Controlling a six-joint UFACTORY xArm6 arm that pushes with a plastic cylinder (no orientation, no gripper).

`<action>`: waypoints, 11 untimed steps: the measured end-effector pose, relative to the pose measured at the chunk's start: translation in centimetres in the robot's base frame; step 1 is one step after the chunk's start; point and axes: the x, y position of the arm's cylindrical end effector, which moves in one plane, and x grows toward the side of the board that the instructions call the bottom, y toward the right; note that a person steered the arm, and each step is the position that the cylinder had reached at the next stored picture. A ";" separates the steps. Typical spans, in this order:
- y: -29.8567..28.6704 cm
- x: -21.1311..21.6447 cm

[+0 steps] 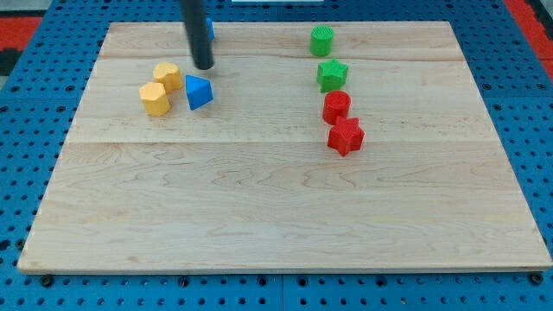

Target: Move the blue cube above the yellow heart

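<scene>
My tip [203, 66] carries no pincer, so no grip state applies. The blue cube [209, 28] sits at the tip's 12 o'clock, mostly hidden behind the rod. The yellow heart [168, 75] lies at 8 o'clock. Risk: the tip clips the blue wedge [199, 92] or shoves the heart.

Showing pale wood grain on the board [285, 207], dark grey on the rod with my tip [204, 66], yellow on two blocks [155, 98] [168, 76], blue on two [198, 92], green on two [322, 40] [332, 75], red on two [336, 106] [346, 136].
</scene>
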 end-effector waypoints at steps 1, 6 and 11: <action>1.9 -5.6; -5.4 -8.4; -3.1 -4.1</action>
